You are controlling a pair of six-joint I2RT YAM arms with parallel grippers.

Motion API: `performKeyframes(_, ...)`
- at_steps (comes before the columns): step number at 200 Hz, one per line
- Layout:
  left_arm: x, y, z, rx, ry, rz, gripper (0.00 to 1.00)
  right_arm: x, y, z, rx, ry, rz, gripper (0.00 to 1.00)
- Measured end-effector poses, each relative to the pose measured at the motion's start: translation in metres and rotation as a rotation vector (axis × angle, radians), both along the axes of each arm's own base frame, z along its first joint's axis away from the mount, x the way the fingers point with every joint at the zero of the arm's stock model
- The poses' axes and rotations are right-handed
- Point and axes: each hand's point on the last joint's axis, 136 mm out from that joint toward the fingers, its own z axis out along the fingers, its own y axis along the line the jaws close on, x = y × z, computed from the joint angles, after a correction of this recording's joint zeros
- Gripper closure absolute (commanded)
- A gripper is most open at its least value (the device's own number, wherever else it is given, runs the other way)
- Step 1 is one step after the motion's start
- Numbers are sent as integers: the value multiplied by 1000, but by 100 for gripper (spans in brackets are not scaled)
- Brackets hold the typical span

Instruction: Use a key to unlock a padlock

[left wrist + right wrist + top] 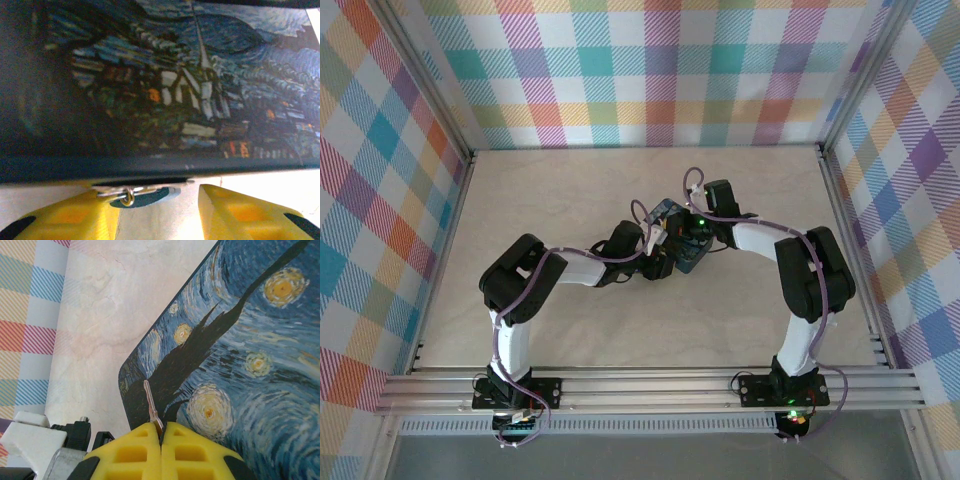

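The padlock [150, 196], a small blue-grey lock with a thin metal shackle and a brass ring, lies on the table at the foot of the dark-blue painting-print box [175, 90]. My left gripper [157, 202] is open around it. Its left finger [75, 215] is up against the shackle, while the right finger [235, 210] stands apart from the lock. My right gripper [161, 429] is shut on the key [151, 402], whose thin blade sticks out over the box's lid [240, 365]. From above, both grippers, left [658, 262] and right [698, 235], meet at the box [685, 255] mid-table.
Plaid walls [650, 70] and aluminium rails enclose the pale tabletop [570, 190]. Purple cables [695, 185] loop off both wrists. Open table lies behind and to either side of the box.
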Motion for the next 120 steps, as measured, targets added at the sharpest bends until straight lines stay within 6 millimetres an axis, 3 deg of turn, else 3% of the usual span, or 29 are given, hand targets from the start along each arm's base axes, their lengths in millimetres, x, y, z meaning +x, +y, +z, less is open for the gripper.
performKeyframes(49, 4, 0, 3, -41, 45, 66, 54, 0, 0, 0, 0, 0, 0, 100)
performKeyframes(120, 7, 1, 3, -101, 103, 113, 63, 1, 0, 0, 0, -2, -2, 100)
